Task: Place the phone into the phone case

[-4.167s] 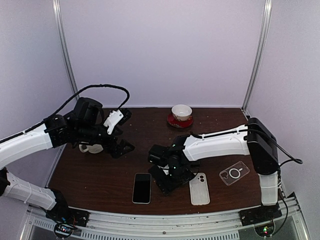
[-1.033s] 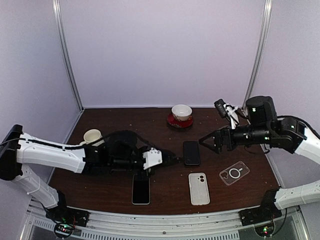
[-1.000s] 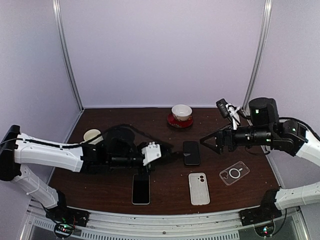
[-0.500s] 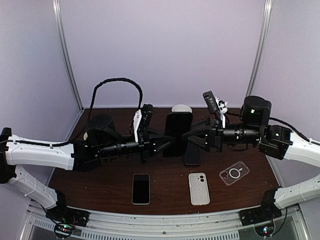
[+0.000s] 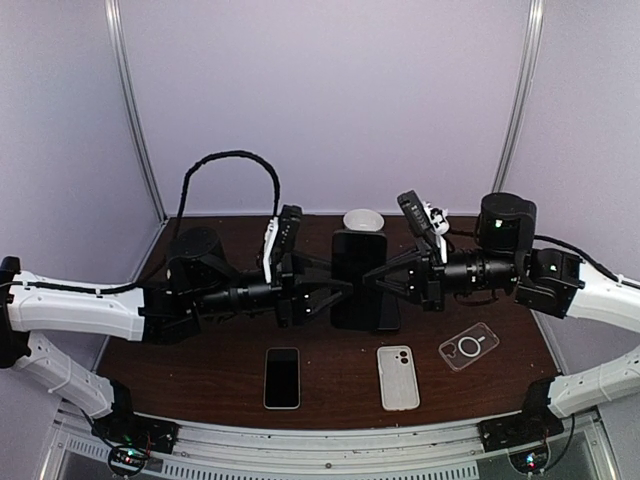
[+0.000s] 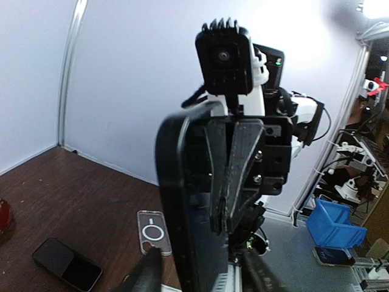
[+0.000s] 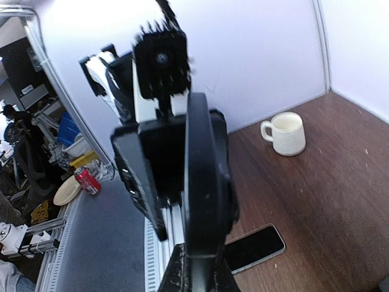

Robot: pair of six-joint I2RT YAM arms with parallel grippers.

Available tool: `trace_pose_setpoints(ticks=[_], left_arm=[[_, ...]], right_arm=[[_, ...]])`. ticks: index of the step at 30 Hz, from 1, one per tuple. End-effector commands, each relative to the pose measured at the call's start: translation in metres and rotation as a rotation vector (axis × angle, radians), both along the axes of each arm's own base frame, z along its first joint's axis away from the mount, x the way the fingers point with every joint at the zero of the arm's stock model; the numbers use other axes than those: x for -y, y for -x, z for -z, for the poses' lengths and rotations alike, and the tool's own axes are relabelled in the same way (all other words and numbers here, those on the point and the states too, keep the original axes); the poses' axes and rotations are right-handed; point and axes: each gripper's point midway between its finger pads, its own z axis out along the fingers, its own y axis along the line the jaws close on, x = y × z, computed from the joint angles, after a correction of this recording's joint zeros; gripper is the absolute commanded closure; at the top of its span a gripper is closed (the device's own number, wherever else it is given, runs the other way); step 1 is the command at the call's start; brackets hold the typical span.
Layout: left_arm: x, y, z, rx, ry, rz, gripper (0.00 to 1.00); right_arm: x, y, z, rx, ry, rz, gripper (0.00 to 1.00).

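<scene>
Phone (image 5: 356, 278), black, hung upright in mid-air over the middle of the table (image 5: 200, 370), between the two grippers and well above the cases. Right gripper (image 5: 380, 283) was clamped on the phone's right edge, holding it. From the right wrist the slab showed edge-on, rising straight out of that gripper's fingers (image 7: 193, 277). Left gripper (image 5: 325, 290) met the phone from the opposite side, jaws parted narrowly, its fingers (image 6: 148, 272) flanking the phone, one on each side; whether they touched it, cannot tell. White case (image 5: 399, 377) lay flat near the front edge, below and right of the phone, with the clear case (image 5: 468, 346) further right. Second phone (image 5: 283, 376) lay flat left of the white case. Third phone (image 6: 65, 263) lay flat on the table near the clear case. Bowl (image 5: 363, 219) sat at the back, mug (image 7: 284, 134) at the left.
</scene>
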Motion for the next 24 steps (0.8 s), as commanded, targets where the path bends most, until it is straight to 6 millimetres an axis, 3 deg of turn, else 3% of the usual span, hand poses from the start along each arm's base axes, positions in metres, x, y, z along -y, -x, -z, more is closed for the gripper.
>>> trace_pose_setpoints(ticks=[1,3,5,6,8,10,16,20,24], left_arm=[[-0.015,-0.035,0.002,0.029,-0.085,-0.200,0.26],[-0.024,-0.052,0.030,0.027,-0.268,-0.309,0.21],[-0.040,-0.073,0.068,0.029,-0.486,-0.433,0.17],[-0.048,-0.074,0.089,0.030,-0.596,-0.446,0.15],[-0.052,-0.074,0.111,0.036,-0.705,-0.438,0.12],[-0.055,-0.071,0.131,0.023,-0.773,-0.417,0.12],[-0.059,-0.065,0.181,-0.014,-0.950,-0.365,0.14],[-0.058,-0.062,0.203,-0.026,-1.040,-0.320,0.17],[-0.059,-0.060,0.216,-0.034,-1.076,-0.305,0.19]], right_arm=[[0.030,-0.039,0.024,-0.096,0.193,0.276,1.00],[0.065,-0.067,0.063,-0.181,0.402,0.488,1.00],[0.114,-0.084,0.104,-0.258,0.646,0.712,1.00],[0.136,-0.086,0.120,-0.275,0.757,0.789,1.00],[0.168,-0.082,0.144,-0.297,0.942,0.883,1.00],[0.184,-0.074,0.161,-0.334,1.041,0.911,1.00],[0.187,-0.041,0.212,-0.528,1.227,0.817,1.00],[0.170,-0.025,0.240,-0.658,1.237,0.714,1.00],[0.152,-0.025,0.254,-0.725,1.255,0.655,1.00]])
